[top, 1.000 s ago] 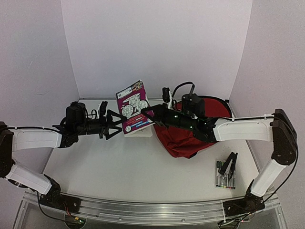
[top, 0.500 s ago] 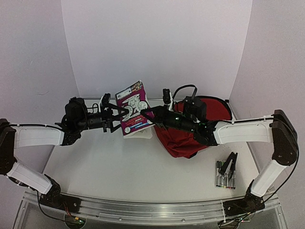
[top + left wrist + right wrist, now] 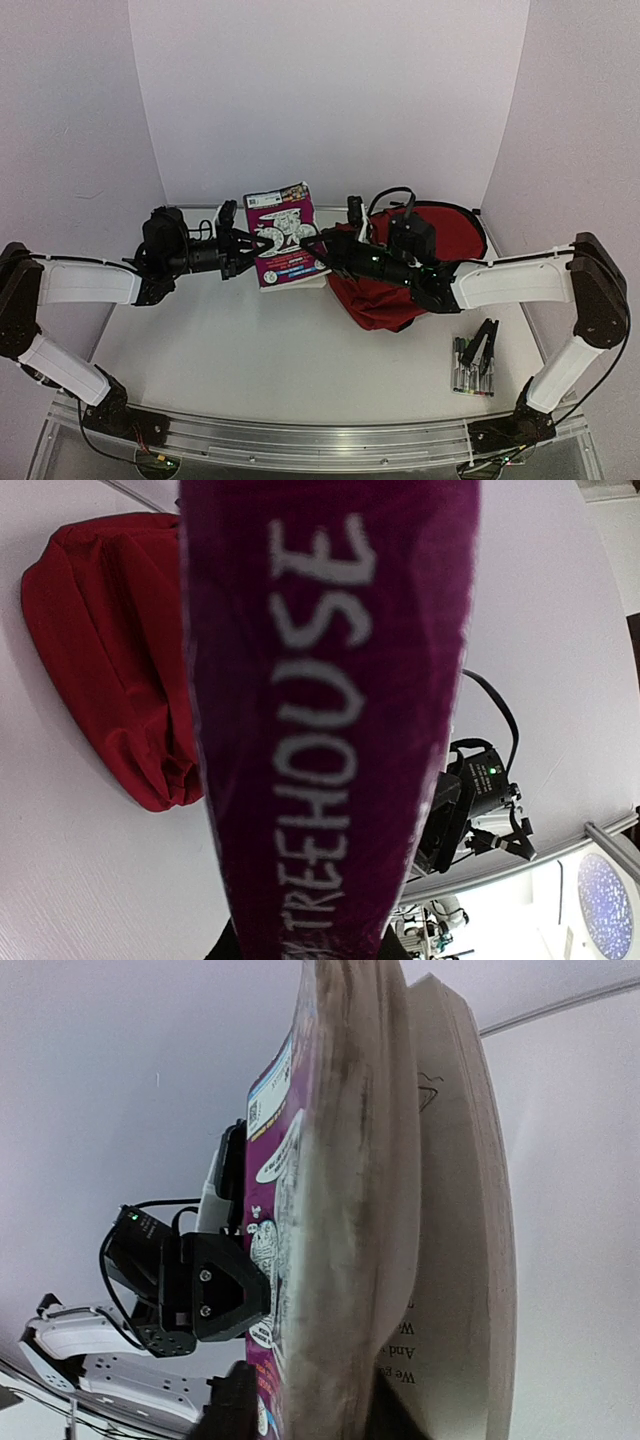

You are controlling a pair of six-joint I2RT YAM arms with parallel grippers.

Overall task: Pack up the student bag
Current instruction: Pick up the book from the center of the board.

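While the book hangs between my two arms, I want one firm hold before the other arm pulls away.

Top view: the left gripper pinches the book's 9 o'clock edge. The right gripper sits at its 3 o'clock edge, and it grips too. The student bag lies on the table, at 3 o'clock from the book.

Left wrist: the book's purple spine fills the view, with the bag at 10 o'clock.

Right wrist: the book stands between my fingers. I should back out slow and straight.
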